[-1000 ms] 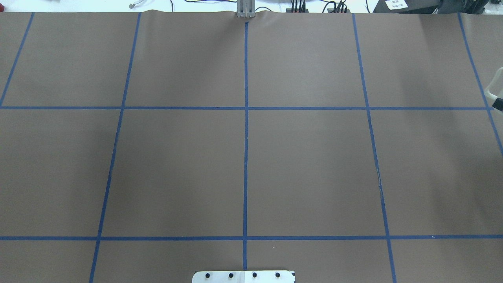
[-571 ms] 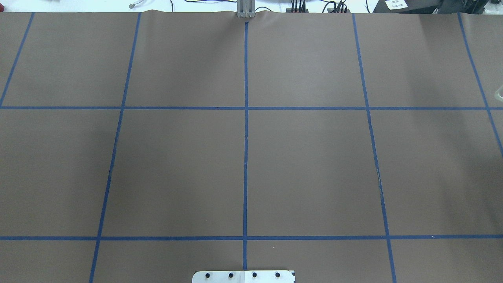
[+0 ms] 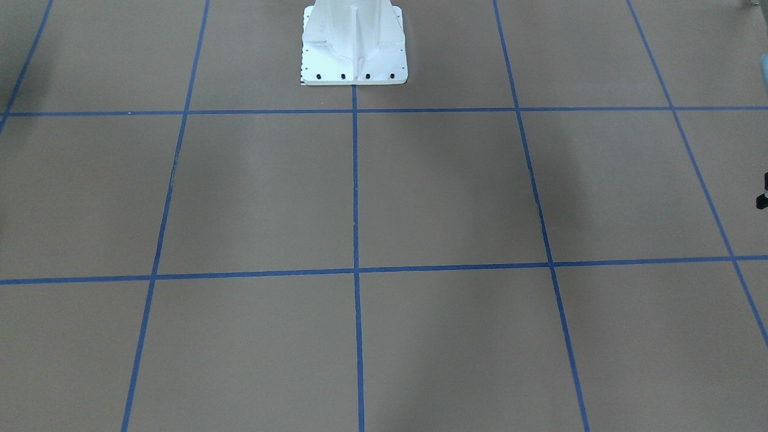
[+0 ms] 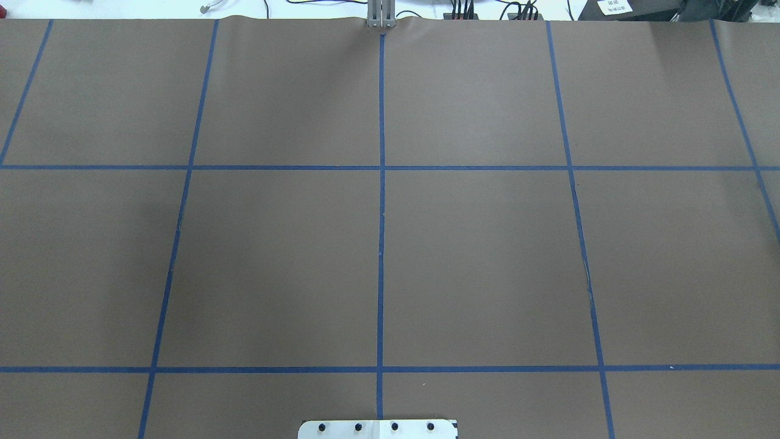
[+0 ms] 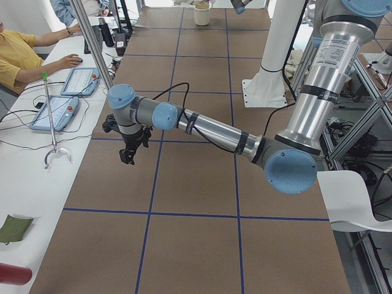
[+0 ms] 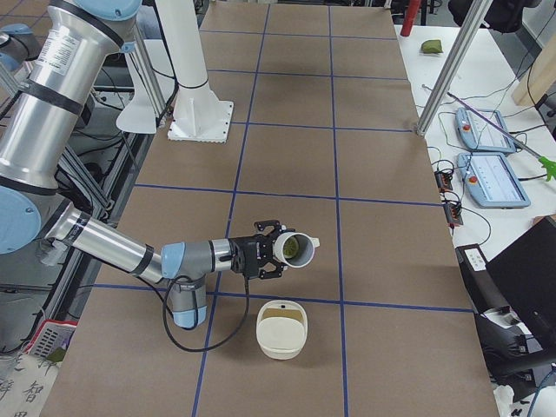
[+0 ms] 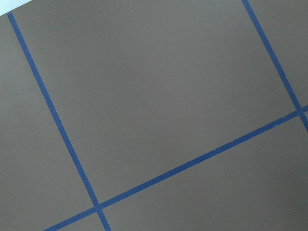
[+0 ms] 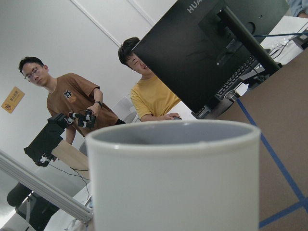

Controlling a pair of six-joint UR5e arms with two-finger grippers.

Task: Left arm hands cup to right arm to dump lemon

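Note:
In the exterior right view the white cup (image 6: 293, 248) hangs tipped on its side above the table at my right gripper (image 6: 276, 249). Its mouth faces that camera, with the yellow-green lemon (image 6: 292, 251) inside. The cup (image 8: 173, 178) fills the right wrist view, showing its grey inside but no fingers, so I cannot tell that gripper's state. My left gripper (image 5: 127, 159) hovers low over the table's other end, pointing down with nothing near it; it is open. A black sliver of the left gripper (image 3: 762, 200) shows at the front-facing view's edge.
A cream bowl (image 6: 282, 328) sits on the table just below the tipped cup. The white robot base (image 3: 354, 45) stands at mid table edge. People, tablets (image 5: 56, 111) and a monitor (image 8: 211, 53) are at the side bench. An aluminium post (image 6: 447, 65) rises there.
In the overhead view, the cup's handle and the black gripper tip at the right edge have slid out of frame to the right. Only bare table shows there now.

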